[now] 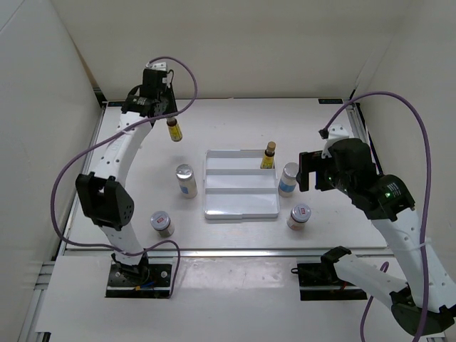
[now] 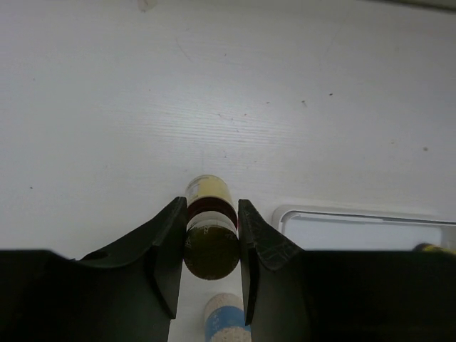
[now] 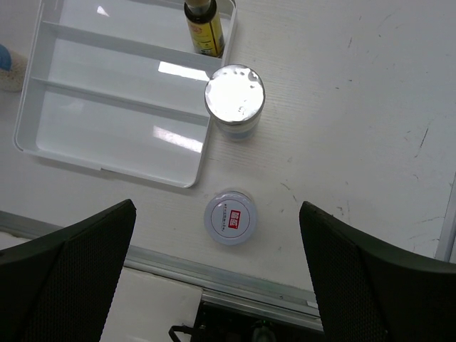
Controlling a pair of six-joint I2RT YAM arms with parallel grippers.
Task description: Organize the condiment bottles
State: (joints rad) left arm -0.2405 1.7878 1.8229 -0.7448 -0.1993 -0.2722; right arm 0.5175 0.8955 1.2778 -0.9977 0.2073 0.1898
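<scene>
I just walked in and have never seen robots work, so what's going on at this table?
Two robot arms are tidying small condiment bottles into a white tray. The left gripper is shut on a slim dark brown bottle at the table's far left. In the tray's far compartment stands another dark bottle. The right gripper hangs open above a red-marked jar. A silver-lidded cylinder and a second jar stand left of the tray, another cylinder right of it.

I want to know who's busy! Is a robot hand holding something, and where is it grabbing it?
The left gripper pinches a slim dark brown bottle by the sides of its body. The right gripper is open, holding nothing.
</scene>
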